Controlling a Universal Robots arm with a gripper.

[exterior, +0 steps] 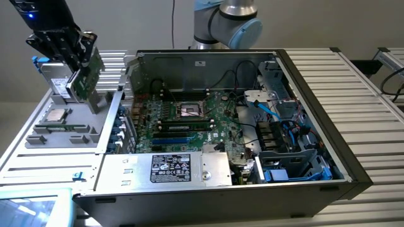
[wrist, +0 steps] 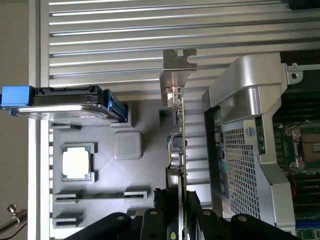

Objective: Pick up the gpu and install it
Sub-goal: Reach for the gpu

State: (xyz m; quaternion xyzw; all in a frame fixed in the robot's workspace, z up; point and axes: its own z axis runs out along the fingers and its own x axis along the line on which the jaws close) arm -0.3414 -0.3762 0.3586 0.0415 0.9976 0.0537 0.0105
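Above grey tray (exterior: 60, 142), gripper (exterior: 74, 56) clamps gpu (exterior: 85, 78).

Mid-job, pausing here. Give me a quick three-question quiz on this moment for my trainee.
1. True or false: the black gripper is clamped on the gpu, a flat green card with a silver bracket.
2. The gpu hangs over: A) the grey plastic parts tray; B) the green motherboard; C) the silver power supply.
3. Is the gpu seated in the open dark computer case yet?
Key: 1 true; 2 A; 3 no.
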